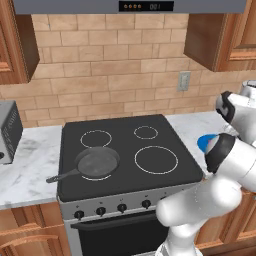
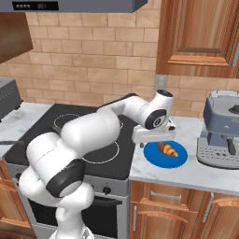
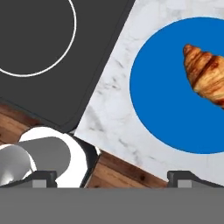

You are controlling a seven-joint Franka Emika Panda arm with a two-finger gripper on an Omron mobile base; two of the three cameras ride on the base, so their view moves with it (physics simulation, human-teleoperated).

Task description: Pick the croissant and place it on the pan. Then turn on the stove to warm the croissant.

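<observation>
The croissant [image 2: 168, 150], golden and ridged, lies on a flat blue plate [image 2: 179, 158] on the counter right of the stove [image 2: 84, 135]. My gripper [image 2: 154, 140] hovers just above the plate's left edge, jaws wide open and holding nothing. In the hand view the croissant [image 3: 206, 75] sits at the upper right of the blue plate [image 3: 166, 100], off to the side of my gripper [image 3: 116, 179], not between the fingertips [image 3: 186, 177]. The dark grey pan [image 1: 97, 162] rests empty on the front left burner of the stove [image 1: 127, 150], handle pointing to the front left.
Black knobs [image 1: 122, 207] line the stove's steel front panel. A grey toaster oven [image 1: 7, 132] stands on the left counter. A coffee machine [image 2: 223, 133] stands right of the plate. Wall cabinets and a range hood hang overhead.
</observation>
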